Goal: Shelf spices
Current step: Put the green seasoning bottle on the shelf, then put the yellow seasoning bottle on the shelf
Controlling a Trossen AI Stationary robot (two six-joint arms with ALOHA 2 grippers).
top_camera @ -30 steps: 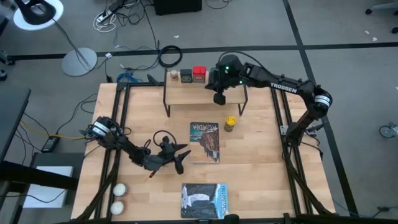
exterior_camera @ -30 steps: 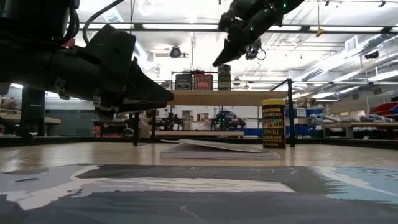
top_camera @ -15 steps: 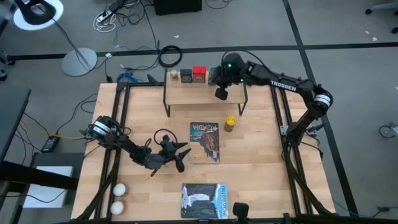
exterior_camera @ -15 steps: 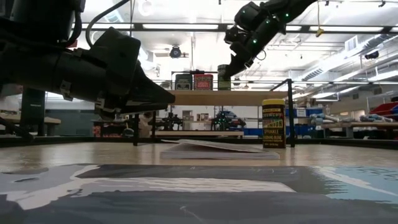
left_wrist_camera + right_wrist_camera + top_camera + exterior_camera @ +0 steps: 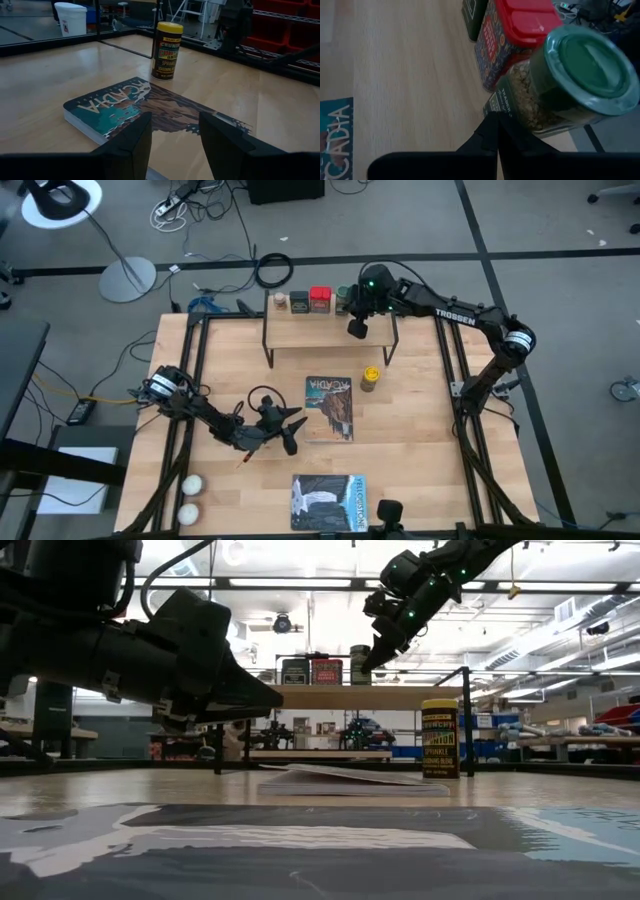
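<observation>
The right gripper (image 5: 355,328), fingers pressed together and empty, hovers over the shelf (image 5: 310,332) beside the green jar (image 5: 343,301) and red tin (image 5: 320,300). The left gripper (image 5: 292,435), fingers parted and empty, rests by a book (image 5: 330,408) near the yellow-lidded jar (image 5: 370,378).

Over the last second my right gripper (image 5: 354,327) has drifted along the shelf (image 5: 310,333) toward its right end — in the high view it began over the shelf's front edge beside the green jar (image 5: 343,301) and now sits a touch farther right and nearer the jar. In the low view the arm has swung rightward and its fingertips (image 5: 372,662) now sit close beside the jar's lower body — a second ago they hung just left of its lid.
</observation>
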